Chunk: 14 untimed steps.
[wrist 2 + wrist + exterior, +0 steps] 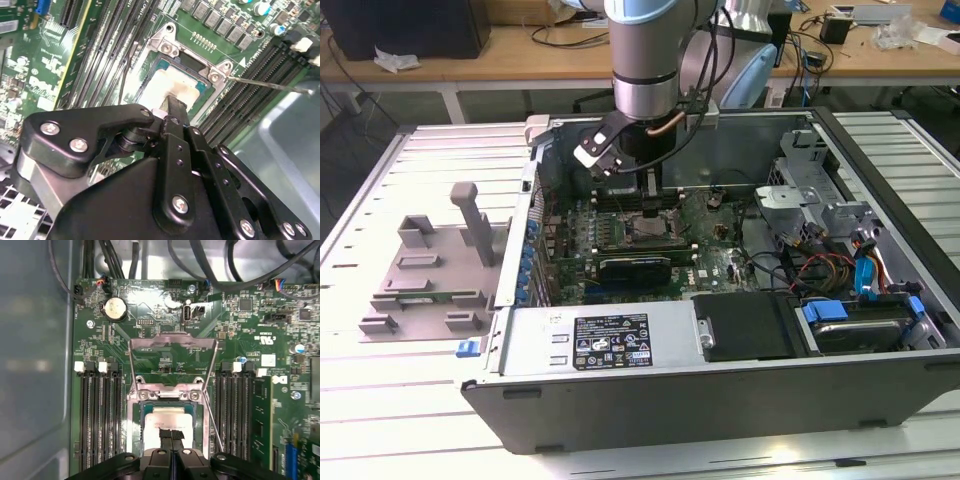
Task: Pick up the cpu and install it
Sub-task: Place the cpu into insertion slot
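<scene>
Most of the job looks done: the cpu (167, 419) lies flat in the socket frame (170, 394), the claw (171, 434) closed, fingertips together and empty just at its pale top, with the metal bracket (173, 341) not yet folded down.

A pale table (380, 420) made of long metal strips stands over a dark floor (345, 140), and behind it is a long wooden table (520, 55) with white legs (450, 100), a big black box (410, 25) and loose wires (560, 35) on top, all in bright light.
</scene>
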Each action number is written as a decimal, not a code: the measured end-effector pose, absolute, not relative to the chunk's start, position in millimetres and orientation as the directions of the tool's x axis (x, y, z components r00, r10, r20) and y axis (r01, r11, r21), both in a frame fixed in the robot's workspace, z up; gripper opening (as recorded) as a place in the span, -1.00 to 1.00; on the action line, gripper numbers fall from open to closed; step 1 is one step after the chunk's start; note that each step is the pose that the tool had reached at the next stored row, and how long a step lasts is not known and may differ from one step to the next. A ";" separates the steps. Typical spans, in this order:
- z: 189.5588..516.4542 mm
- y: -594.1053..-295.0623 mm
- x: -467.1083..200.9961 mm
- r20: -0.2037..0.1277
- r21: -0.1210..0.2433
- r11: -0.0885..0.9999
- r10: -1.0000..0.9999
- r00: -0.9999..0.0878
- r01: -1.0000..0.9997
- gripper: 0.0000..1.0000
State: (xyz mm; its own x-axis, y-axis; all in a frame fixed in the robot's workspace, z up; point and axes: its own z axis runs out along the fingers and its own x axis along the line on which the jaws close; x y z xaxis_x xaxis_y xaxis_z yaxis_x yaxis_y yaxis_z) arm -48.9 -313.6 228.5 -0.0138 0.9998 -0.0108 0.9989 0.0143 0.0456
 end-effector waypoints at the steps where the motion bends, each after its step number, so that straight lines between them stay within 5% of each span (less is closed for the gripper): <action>1: 231.1 -313.6 -48.9 -0.011 0.046 0.014 1.000 -0.014 0.999 -0.79; 14: 258.9 -313.6 -48.9 -0.011 0.046 0.014 1.000 -0.014 0.999 -0.79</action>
